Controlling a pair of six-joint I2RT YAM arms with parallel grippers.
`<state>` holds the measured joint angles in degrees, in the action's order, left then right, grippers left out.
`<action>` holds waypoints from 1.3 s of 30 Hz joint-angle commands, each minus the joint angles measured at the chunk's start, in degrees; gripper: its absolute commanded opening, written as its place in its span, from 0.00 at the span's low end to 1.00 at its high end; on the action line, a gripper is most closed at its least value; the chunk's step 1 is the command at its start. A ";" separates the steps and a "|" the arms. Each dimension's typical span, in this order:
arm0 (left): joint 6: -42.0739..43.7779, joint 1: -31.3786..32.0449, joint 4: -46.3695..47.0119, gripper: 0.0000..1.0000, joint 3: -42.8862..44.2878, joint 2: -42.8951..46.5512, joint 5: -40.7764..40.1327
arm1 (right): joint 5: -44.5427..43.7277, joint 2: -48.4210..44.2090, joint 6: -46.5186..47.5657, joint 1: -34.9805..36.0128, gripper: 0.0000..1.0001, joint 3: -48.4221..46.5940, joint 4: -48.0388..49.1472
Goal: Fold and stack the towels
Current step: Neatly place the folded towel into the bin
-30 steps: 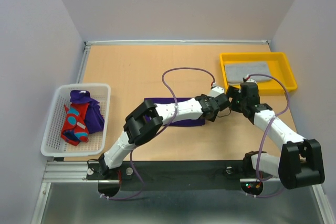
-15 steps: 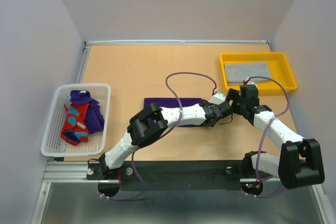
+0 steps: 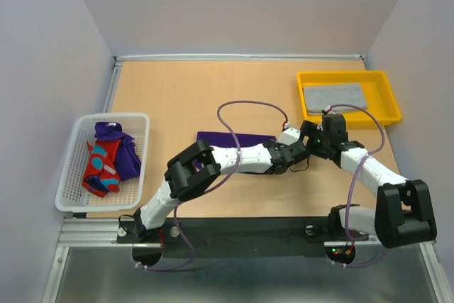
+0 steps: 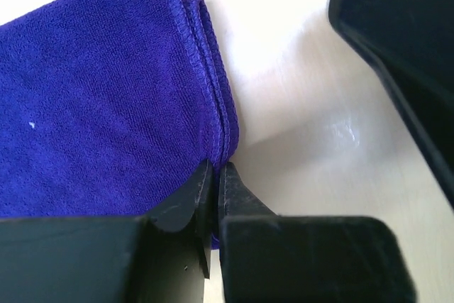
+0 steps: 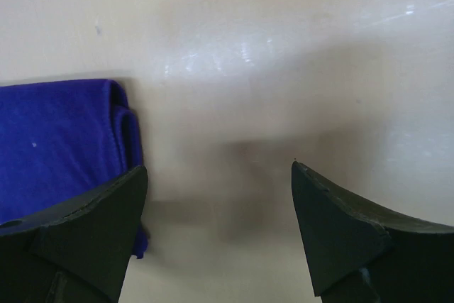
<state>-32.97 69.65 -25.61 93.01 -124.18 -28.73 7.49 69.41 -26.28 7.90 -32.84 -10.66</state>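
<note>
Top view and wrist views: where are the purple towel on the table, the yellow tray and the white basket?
purple towel [image 4: 92, 104], left wrist view, on its flat top face.
yellow tray [image 3: 340, 74], top view, on its far rim.
basket [image 3: 96, 202], top view, on its near mesh wall.

A folded towel [image 3: 237, 138] lay near the middle of the tabletop [image 3: 184, 97], partly under the left arm [image 3: 234, 157], which reached across it from the near left. At the towel's right edge the left gripper [image 4: 216, 175] was pinched onto the cloth. The right gripper [image 5: 216, 182] sat just to the right of it, jaws apart over the tabletop beside that same edge. Behind them, at the far right, stood a tray [image 3: 386, 90] with a flat towel [image 3: 333, 94] in it. Well apart, at the left edge, a basket [image 3: 78, 168] held heaped towels [image 3: 113, 157].
</note>
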 commanded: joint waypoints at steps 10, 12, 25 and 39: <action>0.63 -1.27 5.65 0.00 -7.58 11.51 5.44 | 24.76 9.68 -20.55 0.27 0.87 6.64 26.63; 0.45 -1.36 5.92 0.00 -7.58 11.68 5.70 | 24.95 10.83 -23.80 0.27 0.87 8.31 31.02; 0.63 -2.06 4.87 0.14 -7.06 9.58 7.11 | 22.23 13.30 -24.79 0.89 0.87 10.96 32.47; 1.33 0.31 2.58 0.68 -6.01 8.87 7.11 | 9.57 9.52 -14.41 0.89 0.87 7.61 19.98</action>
<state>-32.42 68.71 -21.02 85.84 -115.50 -20.93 22.68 79.02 -44.56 8.69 -24.95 15.33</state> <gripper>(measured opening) 0.660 0.872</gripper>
